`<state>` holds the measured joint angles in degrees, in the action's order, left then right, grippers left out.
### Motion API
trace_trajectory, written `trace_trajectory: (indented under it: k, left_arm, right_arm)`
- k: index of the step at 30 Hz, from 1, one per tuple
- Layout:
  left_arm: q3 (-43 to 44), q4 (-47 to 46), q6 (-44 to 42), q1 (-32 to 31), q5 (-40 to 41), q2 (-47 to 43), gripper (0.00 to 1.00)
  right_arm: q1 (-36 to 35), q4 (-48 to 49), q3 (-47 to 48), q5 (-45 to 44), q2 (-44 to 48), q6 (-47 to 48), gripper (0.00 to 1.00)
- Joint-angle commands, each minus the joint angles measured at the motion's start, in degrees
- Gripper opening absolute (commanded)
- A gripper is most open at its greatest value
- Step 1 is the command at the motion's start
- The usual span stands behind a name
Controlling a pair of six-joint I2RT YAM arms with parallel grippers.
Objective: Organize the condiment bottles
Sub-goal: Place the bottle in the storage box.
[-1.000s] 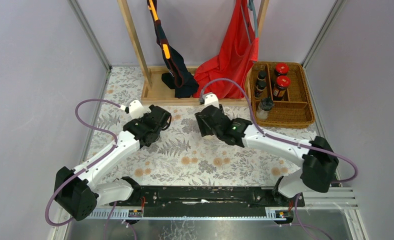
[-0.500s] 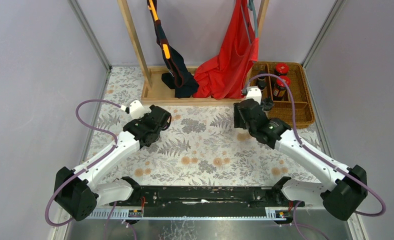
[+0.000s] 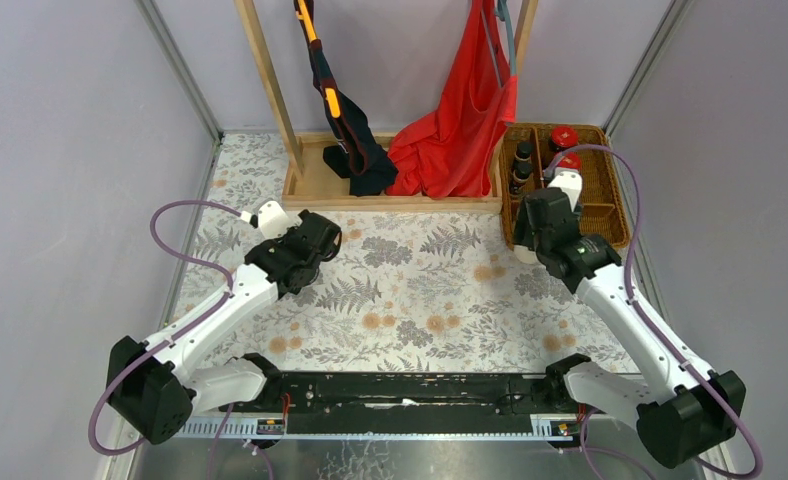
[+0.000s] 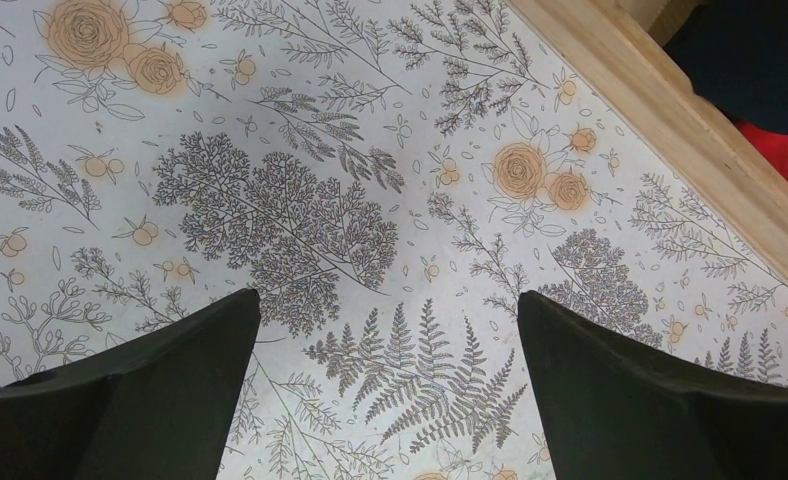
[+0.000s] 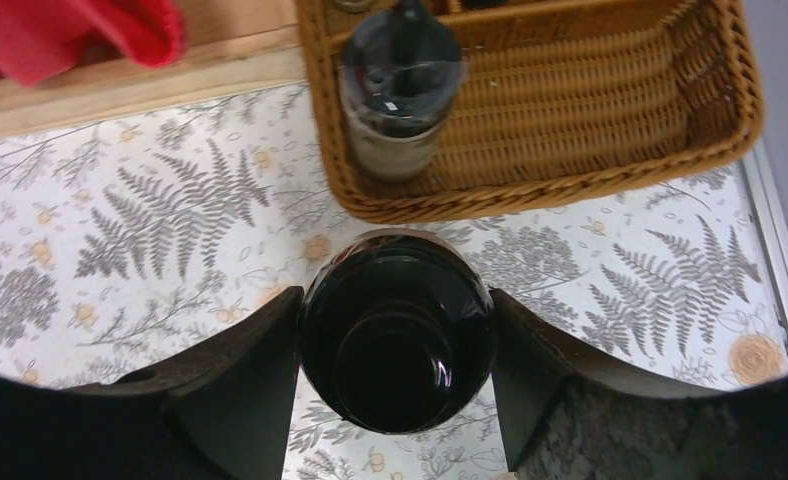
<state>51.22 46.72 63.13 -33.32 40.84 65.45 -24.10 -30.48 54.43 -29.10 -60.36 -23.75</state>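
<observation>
My right gripper (image 3: pixel 537 236) is shut on a pale translucent black-capped bottle (image 5: pixel 398 330), held upright above the floral cloth just in front of the wicker basket (image 3: pixel 616 214). In the right wrist view the gripper (image 5: pixel 395 296) has its fingers against both sides of the bottle. A second pale bottle (image 5: pixel 400 95) stands in the basket's near left corner. Two small dark bottles (image 3: pixel 521 165) and two red-lidded jars (image 3: pixel 564 138) stand in the back compartments, one jar partly hidden by my wrist. My left gripper (image 3: pixel 302 258) is open and empty over the cloth (image 4: pixel 388 300).
A wooden rack base (image 3: pixel 390 192) lies along the back edge with a red cloth (image 3: pixel 460 130) and a dark garment (image 3: pixel 355 150) hanging onto it, next to the basket's left side. Grey enclosure walls stand left and right.
My right arm has swung right with the pale bottle, from the middle of the table to the basket's front edge. The left arm has not moved.
</observation>
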Motion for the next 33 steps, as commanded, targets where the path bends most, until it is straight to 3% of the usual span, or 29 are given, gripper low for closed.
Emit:
trace_trajectory:
  k: [1, 19, 33]
  left_arm:
    - [-0.5, -2.9, 0.0, 0.5, -0.3, -1.1, 1.00]
    - [-1.3, -3.7, 0.2, 0.5, -1.0, -1.8, 1.00]
    - [-1.3, -4.2, -0.1, 0.5, -1.8, -1.3, 1.00]
  right_arm:
    - [4.9, 1.3, 1.4, 0.5, 2.0, 0.6, 0.00]
    - [19.7, 4.7, 5.6, 1.6, -3.0, 0.3, 0.00]
    - [22.9, 12.3, 9.5, 3.8, -14.2, -0.3, 0.00]
